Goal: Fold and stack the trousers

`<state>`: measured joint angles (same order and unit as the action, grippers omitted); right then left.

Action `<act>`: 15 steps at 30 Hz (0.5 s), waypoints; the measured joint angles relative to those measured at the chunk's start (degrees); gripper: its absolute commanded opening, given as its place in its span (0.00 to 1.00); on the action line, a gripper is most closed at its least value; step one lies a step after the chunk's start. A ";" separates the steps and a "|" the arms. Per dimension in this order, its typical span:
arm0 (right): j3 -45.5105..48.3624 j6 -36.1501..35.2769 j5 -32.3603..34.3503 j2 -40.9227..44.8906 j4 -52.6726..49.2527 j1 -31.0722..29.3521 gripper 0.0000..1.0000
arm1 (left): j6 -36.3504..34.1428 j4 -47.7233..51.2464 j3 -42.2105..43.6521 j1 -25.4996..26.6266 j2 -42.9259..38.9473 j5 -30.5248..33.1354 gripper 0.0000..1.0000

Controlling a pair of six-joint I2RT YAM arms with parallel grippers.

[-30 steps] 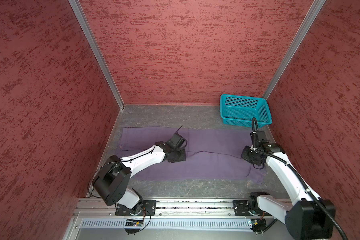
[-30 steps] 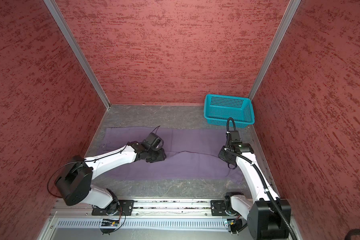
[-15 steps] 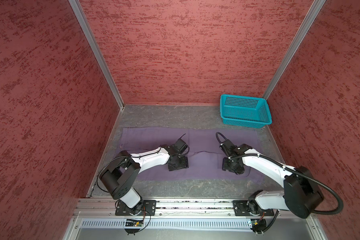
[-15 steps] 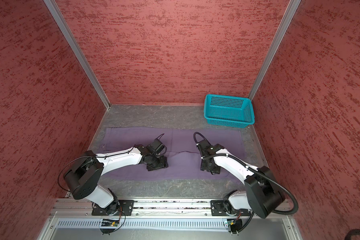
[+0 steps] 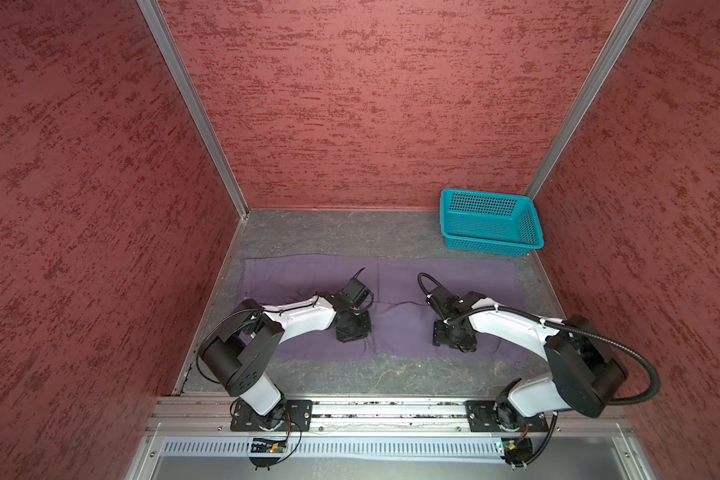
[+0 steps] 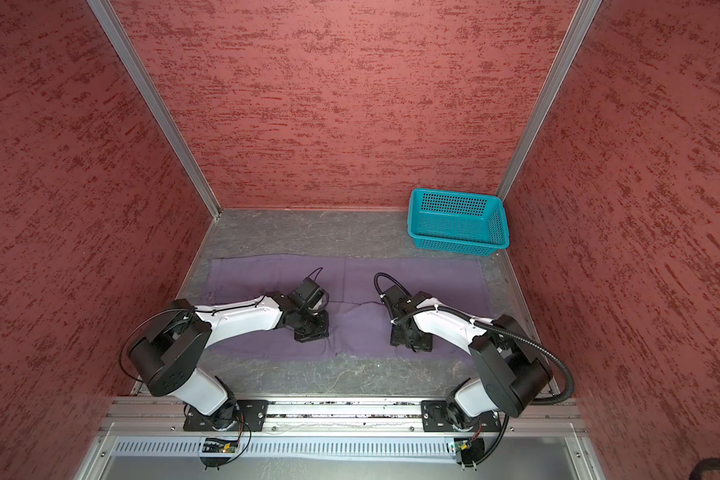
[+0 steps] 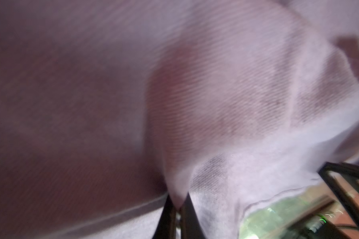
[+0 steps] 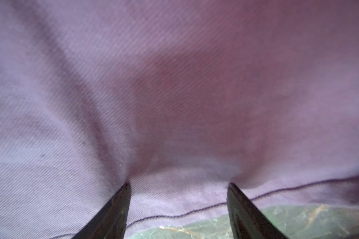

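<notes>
The trousers (image 5: 304, 276) (image 6: 267, 276) lie spread flat on the grey marbled desk (image 5: 350, 376) (image 6: 329, 376). They form 1 long lavender band running from the left wall almost to the right wall. A straight crease crosses the cloth near its middle, and a thin dark line wanders along it between the 2 arms.

The left arm (image 5: 298, 318) (image 6: 242, 318) reaches in low, and its jaws are down on the cloth just left of that crease, close to the near edge. In the left wrist view the trousers (image 7: 236, 87) fill almost everything, rather blurred. The left jaws are pressed together with a small peak of fabric pinched between them, and the cloth rises from that pinch in a soft ridge.

The right arm (image 5: 512, 326) (image 6: 445, 326) bends in from the other side, and its jaws are on the cloth to the right of the crease. In the right wrist view the trousers (image 8: 174, 87) are under the jaws, which stand wide apart. Both fingertips (image 8: 123, 192) press into the fabric beside a stitched hem, and nothing is clamped between them. A strip of desk (image 8: 195, 230) shows past the hem.

A teal perforated basket (image 5: 487, 246) (image 6: 454, 245) sits in the far right corner, just behind that end of the trousers. Red textured walls (image 5: 371, 104) close in 3 sides.
</notes>
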<state>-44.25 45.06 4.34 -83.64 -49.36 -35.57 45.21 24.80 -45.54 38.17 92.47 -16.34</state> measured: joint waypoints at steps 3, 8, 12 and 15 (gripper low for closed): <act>-0.74 -0.04 -0.02 1.55 -1.70 0.00 0.71 | -1.66 -1.33 1.84 -5.60 -1.60 -2.45 0.00; -3.08 -0.07 -0.11 3.89 -4.26 -0.28 0.71 | -6.34 2.36 5.20 -19.93 -6.80 -0.11 0.00; -4.83 -0.11 -0.17 5.66 -6.29 -0.46 0.69 | -10.25 6.80 6.71 -28.81 -10.23 2.64 0.00; -5.09 -0.39 -0.33 6.12 -7.02 -0.70 0.62 | -12.35 8.70 7.87 -33.07 -12.00 3.23 0.00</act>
<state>-49.34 44.66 4.01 -77.52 -56.38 -36.27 32.86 33.50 -37.67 5.10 80.47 -13.10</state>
